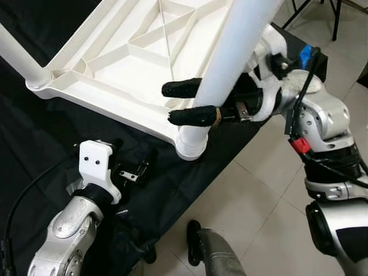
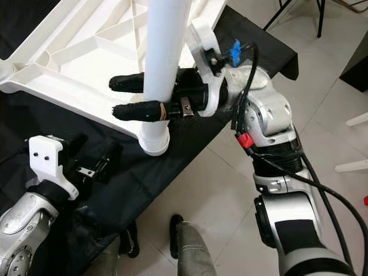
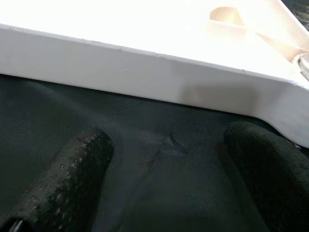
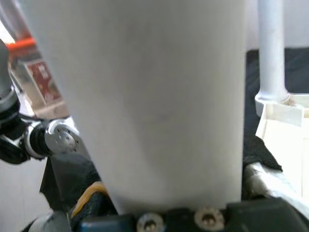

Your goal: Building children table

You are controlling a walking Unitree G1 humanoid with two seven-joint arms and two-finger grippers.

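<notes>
Your right gripper [image 2: 133,96] is clamped on the white leg [image 2: 164,63] at the upturned tabletop's [image 1: 123,60] near corner (left gripper [image 3: 164,164] spread apart over black cloth [image 1: 34,144]).

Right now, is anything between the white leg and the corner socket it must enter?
Nothing visible is. The right gripper holds the white leg, whose lower end already sits in the corner socket of the tabletop.

Smooth, slightly glossy white plastic table leg [image 2: 163,63] sits between the right gripper's [image 2: 138,96] rough matt black fingers; matt black cloth [image 1: 34,132] lies below.
</notes>
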